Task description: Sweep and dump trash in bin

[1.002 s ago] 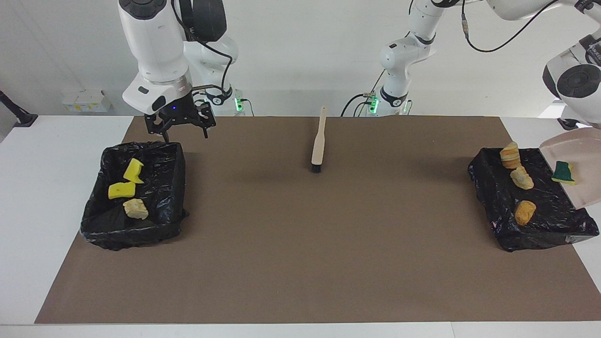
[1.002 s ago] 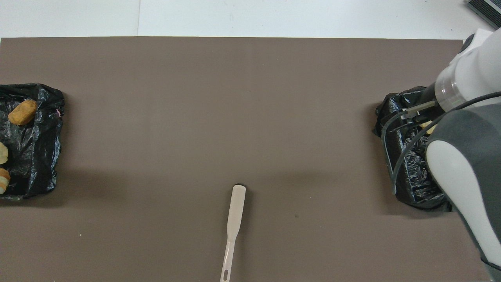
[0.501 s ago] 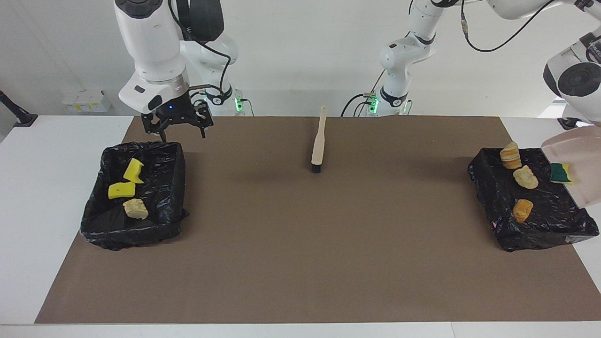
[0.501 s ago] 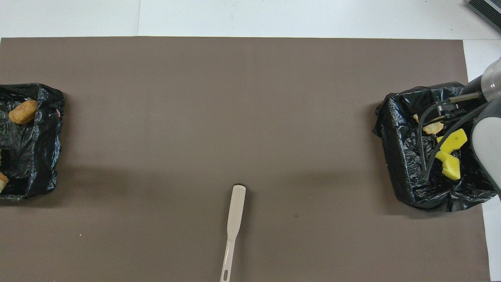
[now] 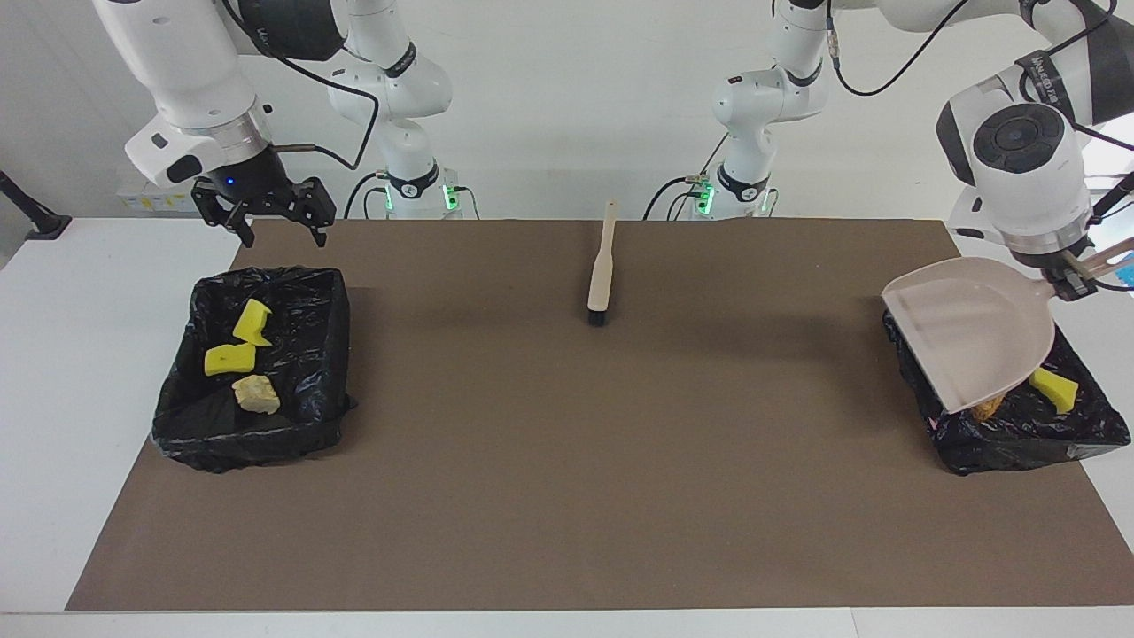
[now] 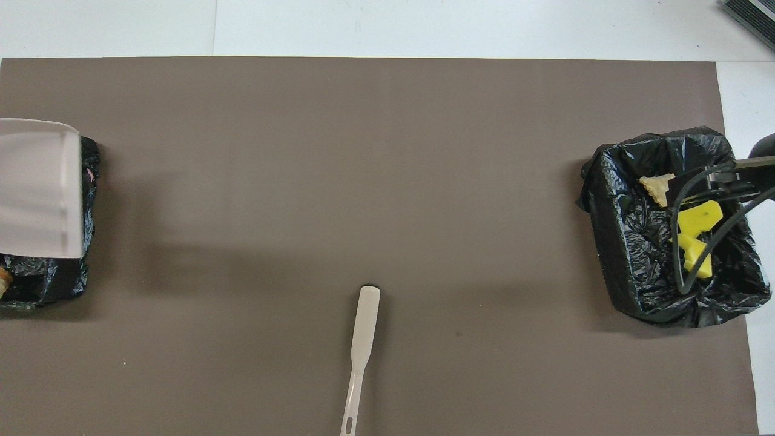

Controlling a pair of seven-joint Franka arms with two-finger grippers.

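Holding the dustpan [image 5: 970, 341] by its handle in our left claw [image 5: 1067, 282], tilted directly over the bin [image 5: 1019, 434]; our right claw [image 5: 276, 232] waits wide.

— Two arms in glossy white shells, rounded segments all the way up, dark grey bands at the joints.

— The right gripper [image 5: 276, 232] is black, angular linkwork, with a small blue light glowing just above its fingers. A silver ring sits above that.

— Black cables loop loosely along both arms. On the left arm, a round dark cap fills the white wrist housing above the left gripper [image 5: 1074, 285].

— Green lights glow at both bases.
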